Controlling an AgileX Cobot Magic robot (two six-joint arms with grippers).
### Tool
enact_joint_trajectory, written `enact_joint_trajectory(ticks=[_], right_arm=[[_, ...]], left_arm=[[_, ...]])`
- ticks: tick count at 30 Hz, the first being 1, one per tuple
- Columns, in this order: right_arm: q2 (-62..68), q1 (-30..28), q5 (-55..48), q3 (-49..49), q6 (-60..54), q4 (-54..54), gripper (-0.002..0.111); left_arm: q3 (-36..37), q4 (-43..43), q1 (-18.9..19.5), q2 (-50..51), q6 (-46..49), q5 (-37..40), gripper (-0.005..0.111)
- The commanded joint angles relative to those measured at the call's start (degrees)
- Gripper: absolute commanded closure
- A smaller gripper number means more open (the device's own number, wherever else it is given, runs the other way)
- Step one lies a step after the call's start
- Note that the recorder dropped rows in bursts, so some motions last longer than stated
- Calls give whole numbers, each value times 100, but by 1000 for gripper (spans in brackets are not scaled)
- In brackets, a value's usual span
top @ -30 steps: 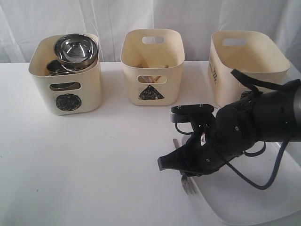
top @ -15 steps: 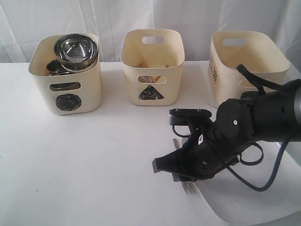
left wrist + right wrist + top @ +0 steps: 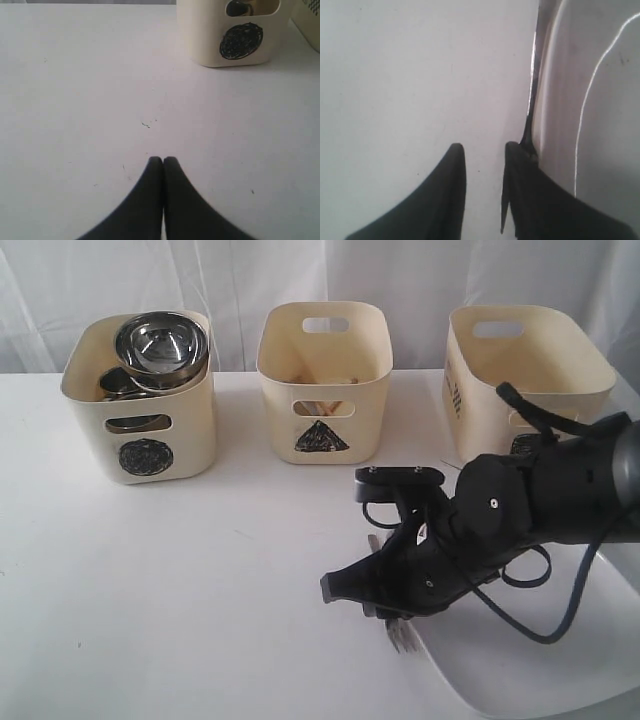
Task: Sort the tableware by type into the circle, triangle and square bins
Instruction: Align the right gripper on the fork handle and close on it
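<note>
Steel fork beside white plate

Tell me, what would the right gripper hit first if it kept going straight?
Probably bare table: the open right gripper aims there. The fork lies just outside the jaws, along the plate rim, so it may get brushed.

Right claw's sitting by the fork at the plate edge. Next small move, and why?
Probably nudge the right claw sideways toward the plate before closing. Its jaws stand apart over bare table, while the fork lies along the plate's rim and runs to one fingertip, not into the gap.
</note>
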State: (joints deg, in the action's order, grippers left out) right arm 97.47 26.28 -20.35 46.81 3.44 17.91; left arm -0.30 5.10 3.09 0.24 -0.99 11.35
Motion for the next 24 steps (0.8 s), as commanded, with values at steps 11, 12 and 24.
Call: enact_joint_trajectory(ticks=[11, 12, 24], right_arm=[[259, -2, 216, -4, -66, -207, 81], [259, -2, 216, -4, -66, -255, 81], [259, -120, 226, -4, 142, -596, 81]], left_arm=[[30, 33, 17, -24, -24, -24, 107], [30, 33, 17, -24, -24, -24, 107], [30, 33, 17, -24, -24, -24, 107]])
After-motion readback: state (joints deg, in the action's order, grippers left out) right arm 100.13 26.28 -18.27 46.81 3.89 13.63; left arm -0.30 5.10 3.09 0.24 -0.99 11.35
